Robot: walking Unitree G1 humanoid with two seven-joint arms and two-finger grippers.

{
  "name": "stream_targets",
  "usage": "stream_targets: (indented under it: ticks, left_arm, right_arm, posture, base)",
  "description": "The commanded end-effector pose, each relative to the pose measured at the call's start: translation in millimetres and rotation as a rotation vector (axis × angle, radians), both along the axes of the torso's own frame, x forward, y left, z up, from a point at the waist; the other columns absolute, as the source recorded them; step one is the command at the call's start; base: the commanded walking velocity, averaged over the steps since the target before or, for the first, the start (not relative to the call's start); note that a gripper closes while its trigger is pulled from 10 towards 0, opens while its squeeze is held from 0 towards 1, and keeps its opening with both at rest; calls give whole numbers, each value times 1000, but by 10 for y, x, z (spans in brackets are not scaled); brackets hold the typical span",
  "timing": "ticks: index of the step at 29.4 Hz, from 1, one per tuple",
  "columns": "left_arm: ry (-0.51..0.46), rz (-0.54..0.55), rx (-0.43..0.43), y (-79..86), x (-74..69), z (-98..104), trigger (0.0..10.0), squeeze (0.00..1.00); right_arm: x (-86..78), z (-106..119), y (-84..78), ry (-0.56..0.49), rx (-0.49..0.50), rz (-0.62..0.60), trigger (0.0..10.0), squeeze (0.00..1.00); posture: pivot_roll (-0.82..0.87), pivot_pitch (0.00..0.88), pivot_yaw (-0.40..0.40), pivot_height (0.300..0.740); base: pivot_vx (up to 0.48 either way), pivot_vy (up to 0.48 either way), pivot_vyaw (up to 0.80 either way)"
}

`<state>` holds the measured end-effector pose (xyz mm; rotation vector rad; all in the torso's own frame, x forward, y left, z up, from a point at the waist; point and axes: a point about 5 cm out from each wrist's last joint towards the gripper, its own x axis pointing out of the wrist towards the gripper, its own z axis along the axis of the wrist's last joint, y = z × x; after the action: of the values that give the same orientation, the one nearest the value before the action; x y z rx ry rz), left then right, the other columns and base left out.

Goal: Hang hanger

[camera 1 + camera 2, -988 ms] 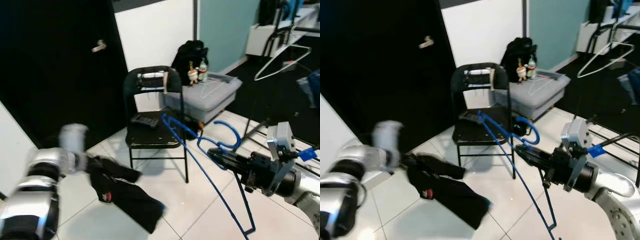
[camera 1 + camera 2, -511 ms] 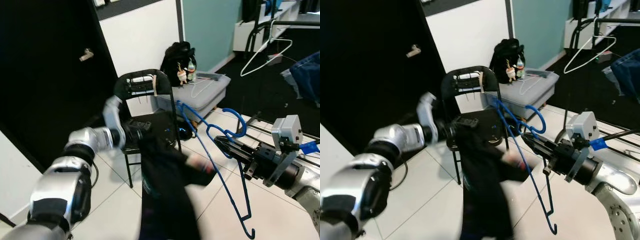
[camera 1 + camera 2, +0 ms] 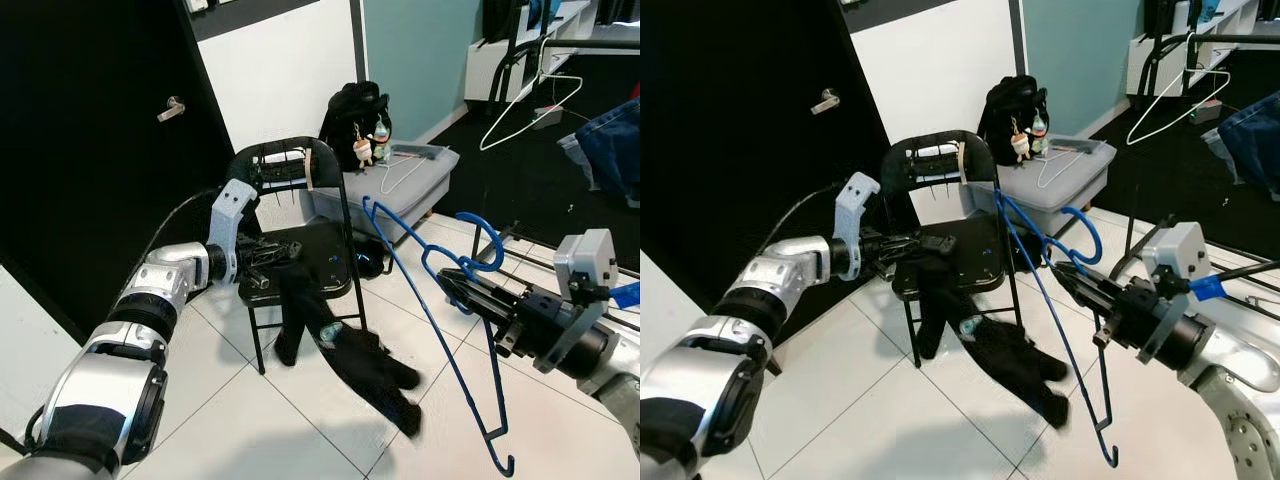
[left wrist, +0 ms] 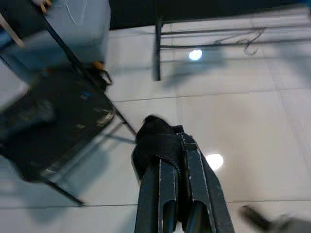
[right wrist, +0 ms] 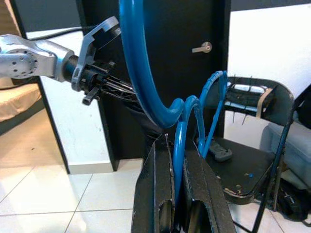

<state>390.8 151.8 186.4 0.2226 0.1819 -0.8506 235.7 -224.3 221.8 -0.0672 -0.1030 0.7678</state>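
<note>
— Where is the hanger?

— The blue hanger (image 3: 440, 330), smooth glossy plastic with a curled hook, sits in the right gripper (image 3: 452, 292); its fingers (image 5: 158, 184) are clamped on the neck just below the hook. The thin triangular frame runs from beyond the fingertips down below them, tilted.

— And the other arm?

— The left gripper (image 3: 270, 254) has its fingers (image 4: 160, 187) pinched shut on a black garment (image 3: 340, 345), soft and limp. The cloth bunches at the fingertips and trails down from them above the glossy white tiled floor (image 3: 230, 410).

— What is around them?

— Just behind the left fingers stands a black metal folding chair (image 3: 300, 240), a small dark remote-like thing on its seat. Beyond it, a grey box (image 3: 390, 185) and a black backpack (image 3: 352, 115). A white wire hanger (image 3: 525, 110) hangs further off.

— What has changed?

— Half a second ago the garment swung up, blurred, between the grippers; now it droops low. The left arm reached about as far forward then. The right grip is unchanged.
</note>
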Motion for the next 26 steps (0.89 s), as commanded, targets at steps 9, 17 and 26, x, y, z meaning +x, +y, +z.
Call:
stream_targets:
  ticks: [9, 17, 26]
  left_arm:
    - [-163, -172, 171, -72, -52, 146, 10000, 0]
    - [-227, -194, 238, -63, -8, 319, 10000, 0]
    - [-402, -87, 423, 219, 46, 628, 10000, 0]
  right_arm:
    - [32, -11, 2, 8, 18, 0, 10000, 0]
    - [-45, -15, 43, 13, 23, 70, 10000, 0]
    - [-227, -43, 168, 66, 34, 282, 10000, 0]
  posture:
    - [-88, 0, 175, 736]
    - [-92, 0, 176, 736]
    - [-99, 0, 166, 736]
  base:
    - [0, 0, -698]
    - [0, 0, -453]
    - [0, 0, 0]
